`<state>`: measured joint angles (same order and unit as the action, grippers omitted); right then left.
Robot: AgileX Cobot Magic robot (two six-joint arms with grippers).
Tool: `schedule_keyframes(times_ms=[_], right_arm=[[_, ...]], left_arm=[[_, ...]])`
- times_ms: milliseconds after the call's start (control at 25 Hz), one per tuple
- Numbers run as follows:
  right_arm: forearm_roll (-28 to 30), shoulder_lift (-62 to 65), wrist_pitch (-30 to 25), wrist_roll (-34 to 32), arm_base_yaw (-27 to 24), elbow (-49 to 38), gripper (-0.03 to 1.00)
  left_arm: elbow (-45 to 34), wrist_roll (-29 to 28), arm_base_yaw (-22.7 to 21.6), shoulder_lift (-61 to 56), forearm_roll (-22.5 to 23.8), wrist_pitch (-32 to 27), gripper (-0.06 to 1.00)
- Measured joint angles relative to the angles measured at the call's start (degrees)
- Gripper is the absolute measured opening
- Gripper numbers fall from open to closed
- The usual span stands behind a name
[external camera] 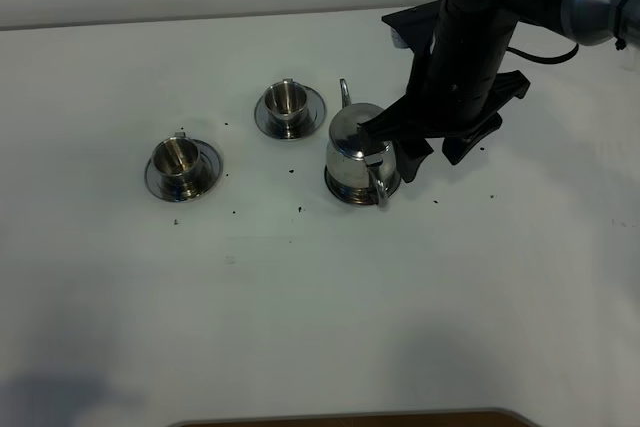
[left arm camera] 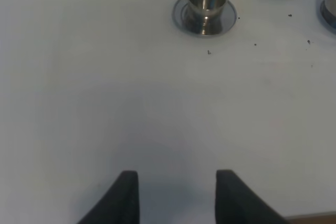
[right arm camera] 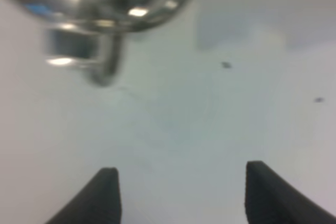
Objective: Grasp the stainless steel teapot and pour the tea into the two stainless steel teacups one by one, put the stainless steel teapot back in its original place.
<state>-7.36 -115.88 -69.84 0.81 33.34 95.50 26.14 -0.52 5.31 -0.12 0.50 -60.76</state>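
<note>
Two small steel teacups stand on the white counter (external camera: 300,297), each on its own round steel saucer. The left teacup (external camera: 178,159) is in the left-middle of the high view, and the middle teacup (external camera: 286,99) is up and to its right, near the centre. Both cups are open-topped and their insides show only bright reflections, so I cannot tell whether they hold any liquid. The stainless steel teapot (external camera: 355,147) stands upright just right of centre, near the middle teacup but apart from it. It is squat and mirror-bright, with a thin curved spout (external camera: 345,95) pointing toward the top of the frame and a loop handle (external camera: 383,185) toward the bottom. A darker ring shows round its base, though I cannot tell whether that is a saucer. Dark specks (external camera: 300,209) are scattered on the counter around the vessels. The right tool (right arm camera: 181,170) hangs over the teapot's right side on a black arm (external camera: 470,27), its fingers spread wide with only bare counter between them. The left tool (left arm camera: 177,173) is also parted and holds nothing, well apart from the left teacup.
</note>
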Motion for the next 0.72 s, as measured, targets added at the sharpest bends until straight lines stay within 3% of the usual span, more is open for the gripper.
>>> schedule_keyframes(times_ms=[280, 480, 720], right_arm=[[-0.88, 0.31, 0.05, -2.77, 1.35, 0.0, 0.52], [-1.06, 0.04, 3.16, -3.78, 2.54, 0.07, 0.56], [0.12, -5.3, 0.84, -3.97, 3.64, 7.82, 0.59]], left_arm=[[0.0, 0.0, 0.0, 0.0, 0.0, 0.0, 0.39], [0.0, 0.0, 0.0, 0.0, 0.0, 0.0, 0.39], [0.0, 0.0, 0.0, 0.0, 0.0, 0.0, 0.39]])
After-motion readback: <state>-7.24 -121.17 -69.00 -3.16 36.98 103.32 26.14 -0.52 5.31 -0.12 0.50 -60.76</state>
